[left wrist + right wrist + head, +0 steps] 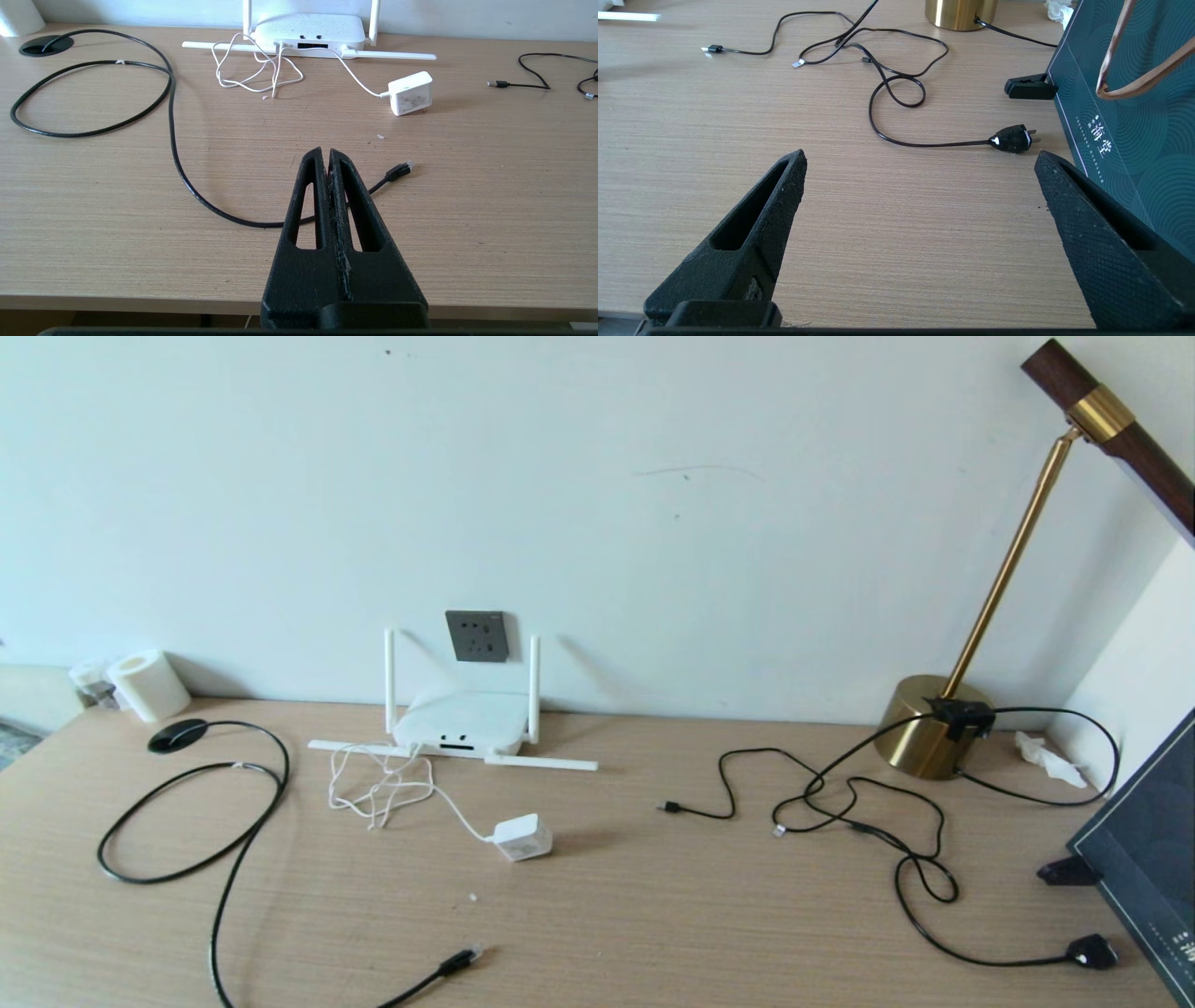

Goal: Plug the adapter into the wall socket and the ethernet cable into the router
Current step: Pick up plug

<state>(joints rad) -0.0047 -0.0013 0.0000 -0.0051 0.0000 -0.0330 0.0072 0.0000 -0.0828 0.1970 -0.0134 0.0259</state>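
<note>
— How should the first step have gone?

— Left gripper, pressed together, needed to square up on the adapter (523, 837) (prong side toward the socket (477, 636)). Right gripper was spread wide, empty.

— And the adapter?

— A small white cube lying on the worktop (653, 915), before the router (459, 723), its thin cord tangled.

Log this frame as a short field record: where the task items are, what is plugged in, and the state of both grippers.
adapter: small white cube adapter lying on wooden desk, unplugged
socket: dark grey wall socket, empty
router: flat white router below the socket
ethernet: black ethernet cable plug loose on desk
left gripper: jaws shut, empty
right gripper: jaws open, empty
</note>
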